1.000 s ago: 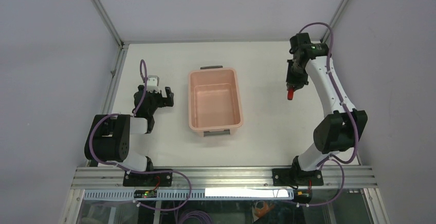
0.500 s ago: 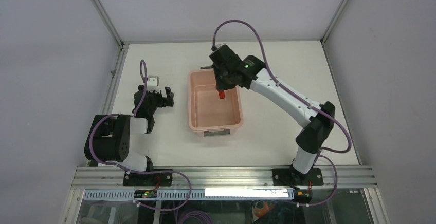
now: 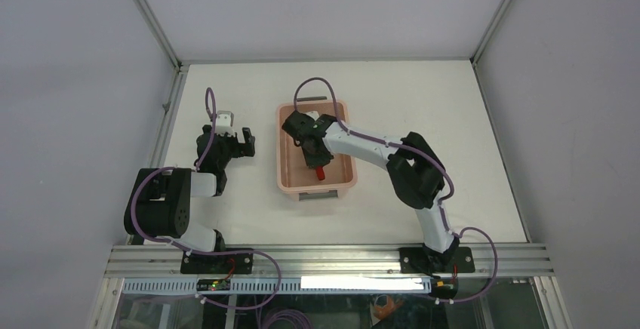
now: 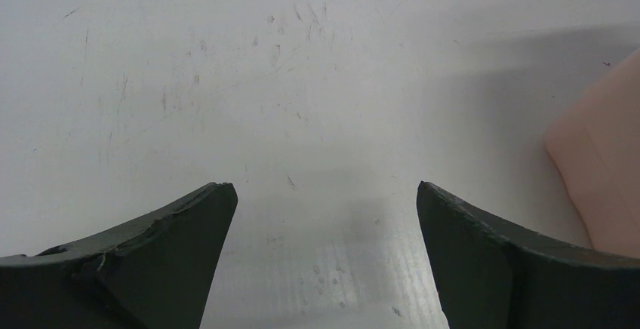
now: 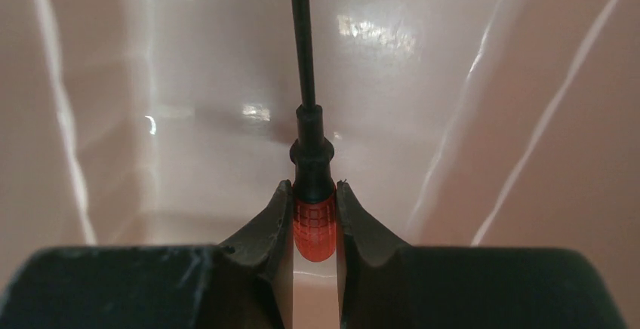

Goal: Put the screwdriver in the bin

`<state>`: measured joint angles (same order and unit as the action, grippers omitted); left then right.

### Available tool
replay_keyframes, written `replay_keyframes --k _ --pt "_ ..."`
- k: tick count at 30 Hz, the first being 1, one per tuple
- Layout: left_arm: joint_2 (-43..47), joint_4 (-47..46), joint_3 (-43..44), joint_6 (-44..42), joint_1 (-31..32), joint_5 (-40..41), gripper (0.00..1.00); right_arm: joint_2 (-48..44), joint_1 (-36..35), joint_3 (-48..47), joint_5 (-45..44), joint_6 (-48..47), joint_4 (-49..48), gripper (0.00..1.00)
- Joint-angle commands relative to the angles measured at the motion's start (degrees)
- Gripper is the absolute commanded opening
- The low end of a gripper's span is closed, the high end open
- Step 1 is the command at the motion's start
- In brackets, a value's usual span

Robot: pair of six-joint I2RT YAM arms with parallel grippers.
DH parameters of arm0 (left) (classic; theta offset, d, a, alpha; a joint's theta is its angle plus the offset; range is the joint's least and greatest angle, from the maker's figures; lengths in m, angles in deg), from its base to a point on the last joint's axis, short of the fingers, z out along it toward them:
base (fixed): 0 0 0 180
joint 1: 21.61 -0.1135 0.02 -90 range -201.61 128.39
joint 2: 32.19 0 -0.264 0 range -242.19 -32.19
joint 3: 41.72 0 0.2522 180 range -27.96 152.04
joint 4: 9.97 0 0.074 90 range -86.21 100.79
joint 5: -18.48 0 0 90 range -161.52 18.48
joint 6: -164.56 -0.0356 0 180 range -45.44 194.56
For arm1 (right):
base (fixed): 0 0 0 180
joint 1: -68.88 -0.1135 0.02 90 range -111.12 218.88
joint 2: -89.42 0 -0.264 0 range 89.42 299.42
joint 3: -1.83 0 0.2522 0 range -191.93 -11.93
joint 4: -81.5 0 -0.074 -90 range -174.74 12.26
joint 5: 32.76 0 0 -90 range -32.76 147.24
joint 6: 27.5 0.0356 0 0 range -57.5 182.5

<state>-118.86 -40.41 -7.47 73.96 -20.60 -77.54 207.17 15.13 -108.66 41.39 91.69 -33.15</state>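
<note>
Top view: right arm is bent in from the lower right, with its hand (image 3: 316, 161) down inside the outline of the salmon-pink bin (image 3: 280, 164) at frame centre. The screwdriver (image 3: 320, 172) shows as a red spot at the hand's tip, over the lower middle of the bin. Can't tell from here whether it touches the bin floor. The bin sits on the white surface (image 3: 423, 95), one grey handle at its top end and one at its bottom end. Left arm is folded at the left, its hand (image 3: 243, 139) beside the bin's left wall, apart from it.

Left wrist view: left hand (image 4: 321, 261) is spread wide, nothing between the fingers (image 4: 151, 269). Scuffed white surface (image 4: 302, 80) lies below. A corner of the bin (image 4: 604, 170) shows at the right edge.

Right wrist view: right hand (image 5: 314, 223) is clamped on the screwdriver (image 5: 313, 227). Both fingers (image 5: 264, 231) press the red handle from either side. The black collar and thin dark shaft run straight up the frame. Glossy pink bin walls (image 5: 490, 118) fill the background on all sides. The shaft tip is cut off at the top edge, so contact with the bin can't be told.
</note>
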Motion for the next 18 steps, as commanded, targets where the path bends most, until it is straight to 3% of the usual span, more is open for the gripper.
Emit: replay_keyframes --k 1,11,18 --pt "0.1 -3.7 0.9 0.5 -0.6 -0.6 0.99 -0.4 -0.7 4.0 -1.6 5.4 -6.3 0.0" --pt "0.1 -3.7 0.9 0.5 -0.6 -0.6 0.99 0.5 -1.0 6.1 -4.3 8.6 -7.0 0.44" --pt "0.1 -3.7 0.9 0.5 -0.6 -0.6 0.99 -6.1 -2.0 3.5 -9.1 6.3 -4.4 0.6"
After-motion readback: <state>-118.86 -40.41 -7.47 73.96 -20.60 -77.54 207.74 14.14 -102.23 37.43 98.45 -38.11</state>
